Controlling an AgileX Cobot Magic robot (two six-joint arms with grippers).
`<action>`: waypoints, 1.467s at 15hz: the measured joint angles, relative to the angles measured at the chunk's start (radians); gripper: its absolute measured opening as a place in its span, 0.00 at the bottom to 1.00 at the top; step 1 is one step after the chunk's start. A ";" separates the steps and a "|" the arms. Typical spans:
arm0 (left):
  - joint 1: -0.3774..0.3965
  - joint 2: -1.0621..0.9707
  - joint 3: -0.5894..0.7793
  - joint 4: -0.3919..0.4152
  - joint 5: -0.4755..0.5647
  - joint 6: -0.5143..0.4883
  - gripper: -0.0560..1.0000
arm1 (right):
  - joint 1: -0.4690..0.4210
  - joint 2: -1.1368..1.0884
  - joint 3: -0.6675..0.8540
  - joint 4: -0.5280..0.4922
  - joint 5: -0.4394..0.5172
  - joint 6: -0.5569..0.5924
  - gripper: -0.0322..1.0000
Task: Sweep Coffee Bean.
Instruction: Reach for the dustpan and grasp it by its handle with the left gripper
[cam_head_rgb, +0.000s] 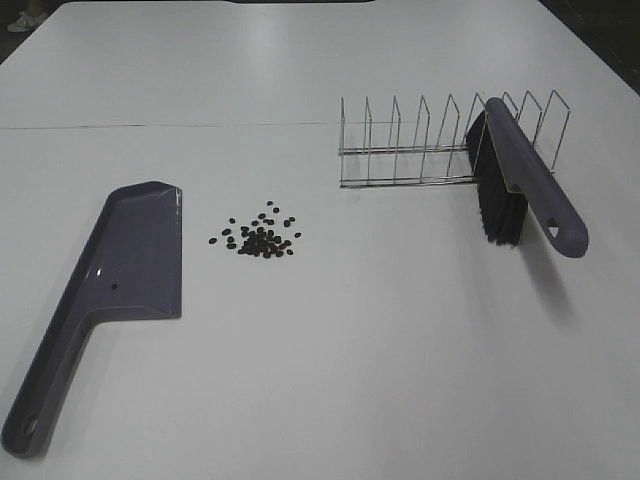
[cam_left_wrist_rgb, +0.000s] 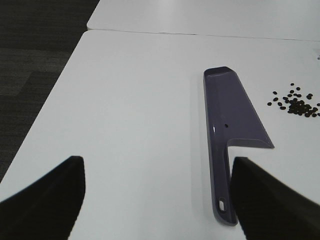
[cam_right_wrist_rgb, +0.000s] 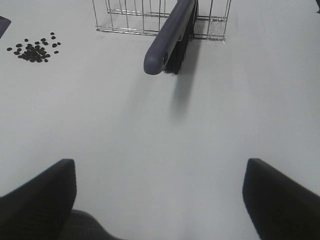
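With fingers spread wide and empty, the left gripper (cam_left_wrist_rgb: 155, 160) faced the purple plastic dustpan (cam_left_wrist_rgb: 230, 115) and the right gripper (cam_right_wrist_rgb: 159, 161) the purple black-bristled brush (cam_right_wrist_rgb: 172, 35), propped on a wire rack (cam_right_wrist_rgb: 125, 15) presumably for easy grasping; the dark coffee bean cluster (cam_head_rgb: 260, 238) lay well ahead of both, beside the pan.

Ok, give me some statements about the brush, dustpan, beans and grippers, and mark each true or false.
1. The brush leans on the rack. True.
2. The beans lie in the dustpan. False: they lie on the table beside it.
3. The right gripper holds the brush. False: it is open and empty, apart from the brush.
4. The left gripper is open. True.
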 joint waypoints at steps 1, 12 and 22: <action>0.000 0.000 0.000 0.000 0.000 0.000 0.75 | 0.000 0.000 0.000 0.003 0.000 0.000 0.80; 0.000 0.000 0.000 0.000 0.000 0.000 0.75 | 0.000 0.000 0.001 0.003 0.000 0.000 0.77; 0.000 0.000 0.000 0.000 0.000 0.000 0.75 | 0.000 0.000 0.006 0.003 0.000 -0.004 0.77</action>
